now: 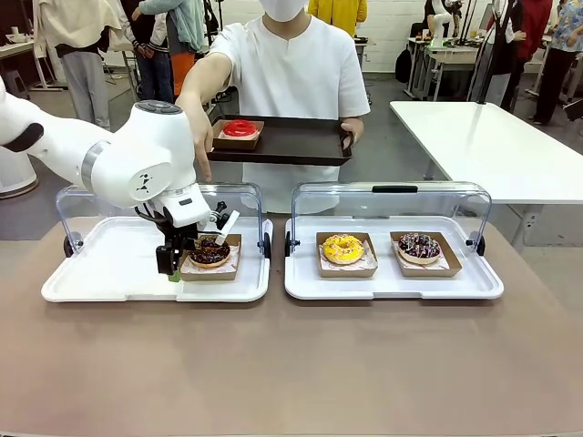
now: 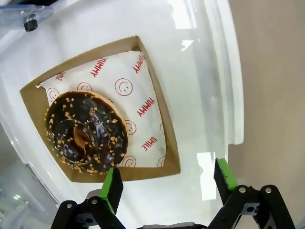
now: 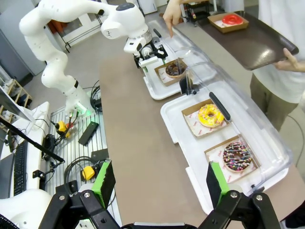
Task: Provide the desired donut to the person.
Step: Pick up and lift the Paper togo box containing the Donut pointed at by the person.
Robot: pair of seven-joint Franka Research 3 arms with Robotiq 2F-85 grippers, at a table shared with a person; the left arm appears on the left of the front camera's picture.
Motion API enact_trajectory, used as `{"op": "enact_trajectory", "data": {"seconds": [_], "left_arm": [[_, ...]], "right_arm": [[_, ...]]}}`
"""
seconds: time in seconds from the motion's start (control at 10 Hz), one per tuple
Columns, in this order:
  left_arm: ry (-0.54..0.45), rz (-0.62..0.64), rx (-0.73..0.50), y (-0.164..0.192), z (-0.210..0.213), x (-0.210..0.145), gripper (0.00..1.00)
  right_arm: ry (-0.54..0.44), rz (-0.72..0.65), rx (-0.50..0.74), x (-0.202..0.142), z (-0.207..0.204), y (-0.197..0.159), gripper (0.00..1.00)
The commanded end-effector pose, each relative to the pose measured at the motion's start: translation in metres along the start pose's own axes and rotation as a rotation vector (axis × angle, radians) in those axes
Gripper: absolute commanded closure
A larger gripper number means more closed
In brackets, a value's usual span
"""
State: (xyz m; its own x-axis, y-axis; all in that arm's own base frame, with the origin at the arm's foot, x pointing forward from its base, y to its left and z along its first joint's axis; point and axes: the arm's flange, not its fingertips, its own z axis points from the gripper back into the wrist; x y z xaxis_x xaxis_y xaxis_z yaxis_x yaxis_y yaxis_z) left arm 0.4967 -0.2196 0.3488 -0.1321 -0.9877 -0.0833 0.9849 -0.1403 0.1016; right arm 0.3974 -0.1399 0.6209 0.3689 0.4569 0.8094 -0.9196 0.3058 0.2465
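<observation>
Brown chocolate donut [image 1: 209, 250] sits in its box [image 1: 219, 272] on the right half of the left tray [image 1: 100, 264]. Left gripper [image 1: 173, 269] hangs just left of the box, jaws spread wide, empty. The person [image 1: 291, 73] points a hand [image 1: 197, 132] down at it from the far side. Right gripper [image 3: 157, 183] hovers high, also wide open, empty.

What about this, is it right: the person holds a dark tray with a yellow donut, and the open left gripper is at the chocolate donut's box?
One thing is wrong: the donut on the tray is red, not yellow, as the front view shows. The rest holds.
</observation>
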Motion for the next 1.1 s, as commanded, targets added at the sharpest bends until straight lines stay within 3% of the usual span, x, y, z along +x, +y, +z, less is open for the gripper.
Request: {"op": "enact_trajectory", "data": {"seconds": [0.0, 0.5, 0.6, 0.7, 0.8, 0.9, 1.0], "left_arm": [[-0.071, 0.023, -0.003, 0.003, -0.011, -0.005, 0.0], [-0.088, 0.061, -0.034, 0.002, -0.012, -0.005, 0.0], [-0.095, 0.068, -0.028, 0.002, -0.009, -0.007, 0.03], [-0.094, 0.068, -0.028, 0.001, -0.007, -0.008, 0.19], [-0.102, 0.078, -0.007, -0.004, -0.002, -0.01, 0.1], [-0.104, 0.081, -0.005, -0.004, 0.0, -0.012, 0.26], [-0.105, 0.083, -0.001, -0.004, 0.003, -0.013, 0.17]], "right_arm": [[-0.007, 0.005, 0.007, 0.0, -0.001, 0.0, 0.0], [-0.007, 0.005, 0.007, 0.0, -0.001, 0.0, 0.0], [-0.007, 0.005, 0.007, 0.0, -0.001, 0.0, 0.0], [-0.007, 0.005, 0.007, 0.0, -0.001, 0.0, 0.0], [-0.007, 0.005, 0.007, 0.0, -0.001, 0.0, 0.0], [-0.007, 0.005, 0.007, 0.0, -0.001, 0.0, 0.0], [-0.007, 0.005, 0.007, 0.0, -0.001, 0.0, 0.0]]}}
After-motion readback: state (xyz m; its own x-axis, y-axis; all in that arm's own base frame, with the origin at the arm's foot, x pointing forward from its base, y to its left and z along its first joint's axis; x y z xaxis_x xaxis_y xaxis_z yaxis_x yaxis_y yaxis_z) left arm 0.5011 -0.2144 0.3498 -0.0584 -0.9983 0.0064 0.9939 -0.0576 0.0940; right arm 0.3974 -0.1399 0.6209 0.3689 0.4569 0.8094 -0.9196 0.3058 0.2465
